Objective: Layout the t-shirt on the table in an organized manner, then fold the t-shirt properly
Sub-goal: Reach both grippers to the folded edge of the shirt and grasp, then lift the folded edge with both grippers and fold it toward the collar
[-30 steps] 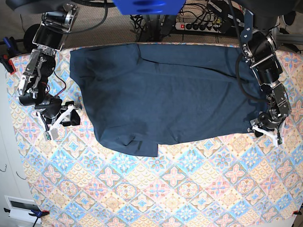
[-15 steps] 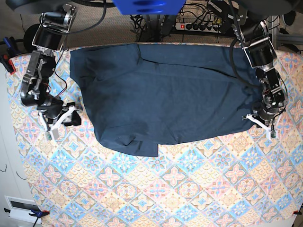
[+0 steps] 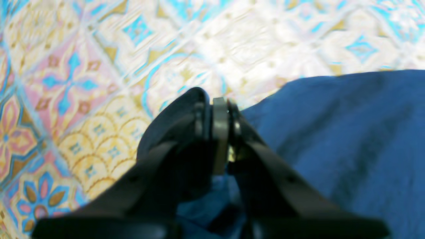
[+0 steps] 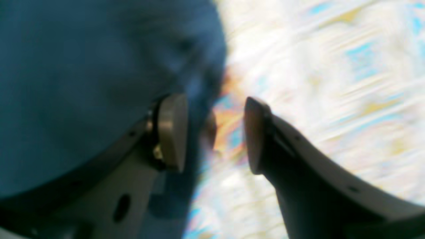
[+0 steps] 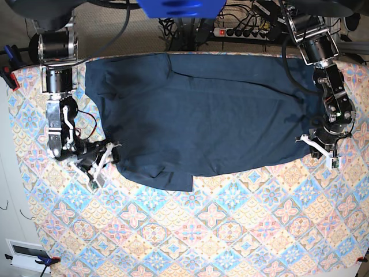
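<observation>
Navy t-shirt (image 5: 202, 109) spread flat (hem rumpled); left gripper (image 3: 219, 113) pinching it.

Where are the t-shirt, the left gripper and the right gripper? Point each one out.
t-shirt (image 5: 202, 109), base view, middle of the spread fabric.
left gripper (image 3: 215, 109), left wrist view, tips of the shut jaws.
right gripper (image 4: 214, 132), right wrist view, gap between the open jaws.

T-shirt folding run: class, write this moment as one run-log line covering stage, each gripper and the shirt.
stage: grasping corners | left gripper: shut on t-shirt edge | right gripper: open at opposite edge | shirt: spread on table
</observation>
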`<state>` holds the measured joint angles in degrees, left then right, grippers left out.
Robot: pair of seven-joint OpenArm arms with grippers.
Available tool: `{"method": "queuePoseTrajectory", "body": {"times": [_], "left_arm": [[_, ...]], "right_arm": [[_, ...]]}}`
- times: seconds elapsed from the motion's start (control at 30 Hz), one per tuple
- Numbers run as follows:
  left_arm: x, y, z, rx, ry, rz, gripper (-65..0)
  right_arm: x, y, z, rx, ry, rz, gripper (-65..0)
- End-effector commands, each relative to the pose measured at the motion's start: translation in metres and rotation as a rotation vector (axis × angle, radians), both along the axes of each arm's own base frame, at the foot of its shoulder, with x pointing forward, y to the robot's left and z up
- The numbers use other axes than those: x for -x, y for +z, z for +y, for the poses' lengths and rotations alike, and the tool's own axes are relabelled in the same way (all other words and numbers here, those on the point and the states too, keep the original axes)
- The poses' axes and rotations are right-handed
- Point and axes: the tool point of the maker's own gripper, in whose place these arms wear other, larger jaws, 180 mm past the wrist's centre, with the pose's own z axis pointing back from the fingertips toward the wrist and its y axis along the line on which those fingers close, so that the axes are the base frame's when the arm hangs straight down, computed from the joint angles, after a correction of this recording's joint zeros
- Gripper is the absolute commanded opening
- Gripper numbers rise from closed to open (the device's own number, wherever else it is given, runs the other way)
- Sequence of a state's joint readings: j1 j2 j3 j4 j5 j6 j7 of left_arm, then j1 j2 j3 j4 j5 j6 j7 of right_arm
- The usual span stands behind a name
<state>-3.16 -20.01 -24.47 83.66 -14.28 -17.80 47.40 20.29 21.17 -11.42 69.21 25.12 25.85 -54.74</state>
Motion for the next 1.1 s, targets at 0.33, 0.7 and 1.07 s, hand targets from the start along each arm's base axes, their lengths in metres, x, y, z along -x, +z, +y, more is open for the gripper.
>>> {"method": "queuePoseTrajectory", "body": {"times": [0.33,0.7,1.07], "left_arm": [[0.009,0.006,0.003,0.001,-0.001,-0.025,-65.0],[0.013,0.011,0.02,0.002,0.048,-0.043,-65.0],[0.013,0.011,0.02,0.002,0.048,-0.043,-65.0]], "right_arm": [[-0.015,-0.023,-0.009,0.01,-0.011,0.006,-37.3],[-0.003,-0.048,0.003,0.016,0.032,0.038,-37.5],[-0.02,-0.015,0.021,0.009,0.085,-0.062,-37.5]]}}
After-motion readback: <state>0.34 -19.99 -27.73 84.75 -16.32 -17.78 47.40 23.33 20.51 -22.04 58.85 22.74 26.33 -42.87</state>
